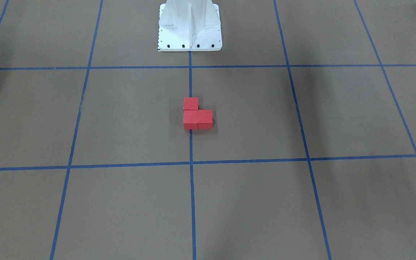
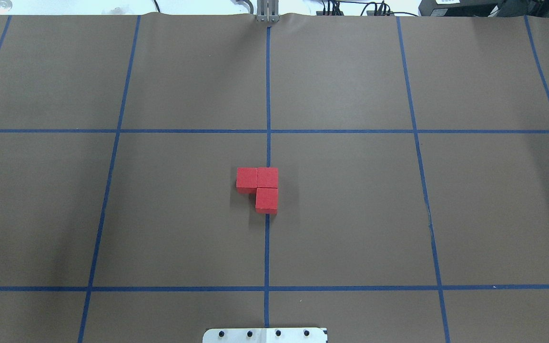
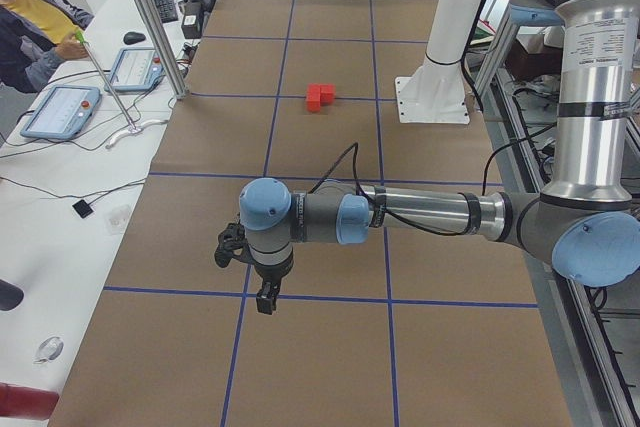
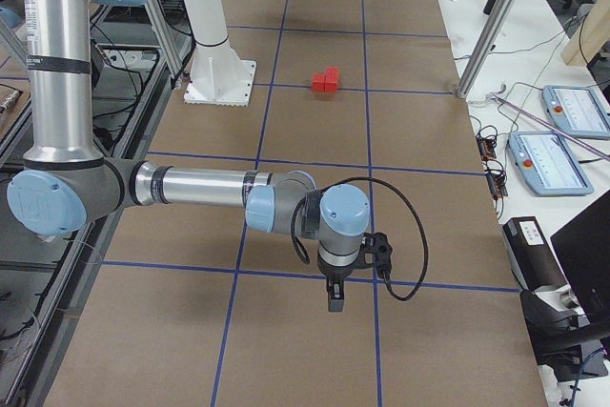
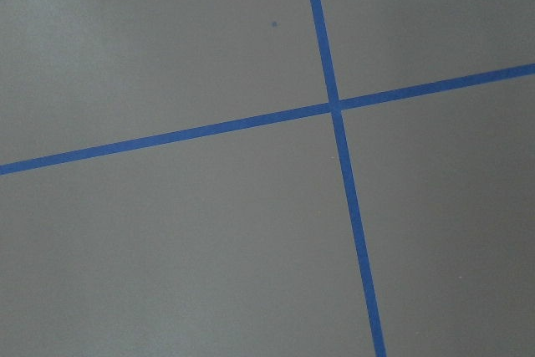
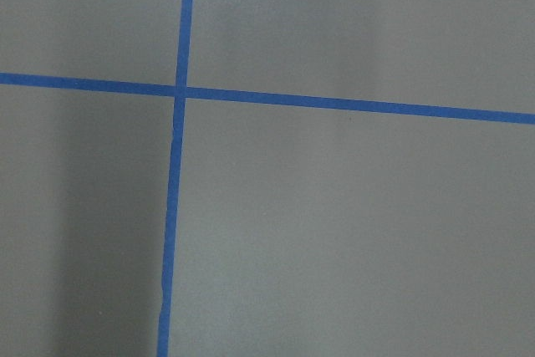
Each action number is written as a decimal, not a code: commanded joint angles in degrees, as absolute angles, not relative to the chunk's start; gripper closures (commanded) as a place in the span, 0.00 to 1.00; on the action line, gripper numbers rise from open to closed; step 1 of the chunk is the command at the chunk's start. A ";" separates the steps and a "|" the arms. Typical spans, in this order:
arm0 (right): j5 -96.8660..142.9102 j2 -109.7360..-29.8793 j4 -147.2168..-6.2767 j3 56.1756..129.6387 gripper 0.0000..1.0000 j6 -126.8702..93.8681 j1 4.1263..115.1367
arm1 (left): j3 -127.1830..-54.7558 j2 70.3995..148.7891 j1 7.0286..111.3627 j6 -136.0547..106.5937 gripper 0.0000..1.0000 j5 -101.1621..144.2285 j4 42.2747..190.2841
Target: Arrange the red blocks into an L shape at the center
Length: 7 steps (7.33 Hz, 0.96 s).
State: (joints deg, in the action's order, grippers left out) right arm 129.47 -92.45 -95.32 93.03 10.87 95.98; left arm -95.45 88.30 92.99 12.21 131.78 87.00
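Three red blocks sit touching in an L shape on the centre grid line: one (image 2: 247, 178) on the left, one (image 2: 268, 177) at the corner and one (image 2: 267, 200) nearer the robot. They also show in the front-facing view (image 1: 197, 119), in the left side view (image 3: 320, 97) and in the right side view (image 4: 326, 79). My left gripper (image 3: 266, 299) hangs above the paper far from the blocks, toward the table's left end. My right gripper (image 4: 335, 302) hangs likewise toward the right end. I cannot tell whether either is open or shut. Both wrist views show only paper and tape lines.
Brown paper with a blue tape grid (image 2: 268, 95) covers the table. The white robot base (image 1: 190, 25) stands behind the blocks. An operator (image 3: 30, 17) sits at a side desk with tablets (image 3: 60, 112). More tablets (image 4: 572, 111) and cables lie on the other side desk.
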 commanded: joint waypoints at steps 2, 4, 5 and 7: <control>129.55 -92.64 -95.27 93.16 0.00 11.16 95.98 | -95.54 87.63 92.99 12.22 0.00 132.01 87.27; 129.55 -92.64 -95.36 93.16 0.00 11.25 95.98 | -95.45 87.54 92.90 12.22 0.00 132.10 87.28; 129.55 -92.64 -95.36 93.25 0.00 11.25 95.98 | -95.45 87.28 92.90 12.22 0.00 132.10 87.36; 129.55 -92.64 -95.36 93.16 0.00 11.25 95.98 | -95.45 87.10 92.90 12.22 0.00 132.10 87.45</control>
State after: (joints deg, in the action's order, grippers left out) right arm 129.55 -92.64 -95.36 93.20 11.25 95.98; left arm -95.45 87.19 92.90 12.25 132.10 87.41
